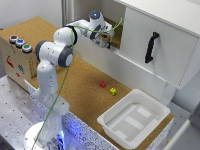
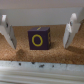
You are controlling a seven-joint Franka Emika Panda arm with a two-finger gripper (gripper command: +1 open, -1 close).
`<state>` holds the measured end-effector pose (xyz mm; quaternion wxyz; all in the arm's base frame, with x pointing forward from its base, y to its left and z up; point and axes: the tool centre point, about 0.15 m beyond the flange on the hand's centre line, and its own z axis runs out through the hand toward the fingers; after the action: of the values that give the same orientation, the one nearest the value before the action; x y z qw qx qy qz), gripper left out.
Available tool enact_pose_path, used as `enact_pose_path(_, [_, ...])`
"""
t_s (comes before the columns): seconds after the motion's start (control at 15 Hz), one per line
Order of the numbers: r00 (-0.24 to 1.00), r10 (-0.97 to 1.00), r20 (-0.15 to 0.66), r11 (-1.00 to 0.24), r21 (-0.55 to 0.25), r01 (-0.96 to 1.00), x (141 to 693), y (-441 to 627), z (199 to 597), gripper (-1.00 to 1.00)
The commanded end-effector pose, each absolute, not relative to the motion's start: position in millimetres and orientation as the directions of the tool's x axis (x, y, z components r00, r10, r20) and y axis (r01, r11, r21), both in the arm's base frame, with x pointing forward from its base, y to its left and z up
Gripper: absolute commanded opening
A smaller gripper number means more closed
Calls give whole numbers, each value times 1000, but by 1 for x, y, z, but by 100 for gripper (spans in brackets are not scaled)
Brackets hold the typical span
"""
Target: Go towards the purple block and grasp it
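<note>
Wrist view: the claw [image 2: 38, 27] is spread wide, one white finger [image 2: 6, 30] on each side of the purple block [image 2: 39, 39], neither finger touching it. The block, marked with a yellow ring, rests on cork flooring inside the white cabinet [image 1: 160, 45]. Exterior view: the arm [image 1: 55, 52] reaches into the cabinet opening. On the worktop [image 1: 75, 85] stand a white tray [image 1: 134, 117], a red cube [image 1: 103, 84] and a yellow cube [image 1: 113, 91], near each other.
</note>
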<state>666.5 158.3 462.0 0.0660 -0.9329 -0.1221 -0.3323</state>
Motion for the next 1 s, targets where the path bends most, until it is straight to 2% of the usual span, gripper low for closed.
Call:
enact_pose_path(0.0, [763, 170, 623, -980, 25, 197, 692, 174, 461, -100])
enact_pose_path(0.93, [733, 179, 656, -980, 50, 195, 689, 183, 459, -100])
